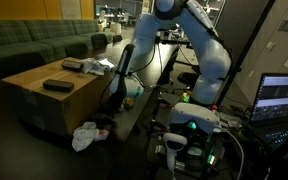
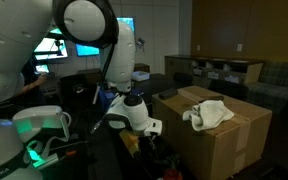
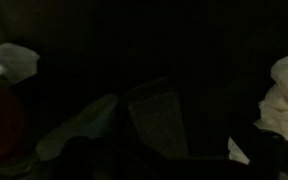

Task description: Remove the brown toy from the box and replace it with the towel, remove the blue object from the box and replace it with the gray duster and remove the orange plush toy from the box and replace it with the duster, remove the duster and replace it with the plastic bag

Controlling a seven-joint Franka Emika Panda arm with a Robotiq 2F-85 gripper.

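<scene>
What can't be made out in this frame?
- Wrist view: almost black; the white crumpled thing is cut by the right edge.
- Exterior view: the dark pad on the box is too small and dim to name.
- Exterior view: white lump atop the box, towel or bag, too blurred.

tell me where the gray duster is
In an exterior view the duster lies flat on top of the box, at frame left, near the box's front edge.

Dim room with green sofa [image 1: 34,45], lit monitor [image 1: 282,97], perhaps shelving [image 2: 219,68].
</scene>
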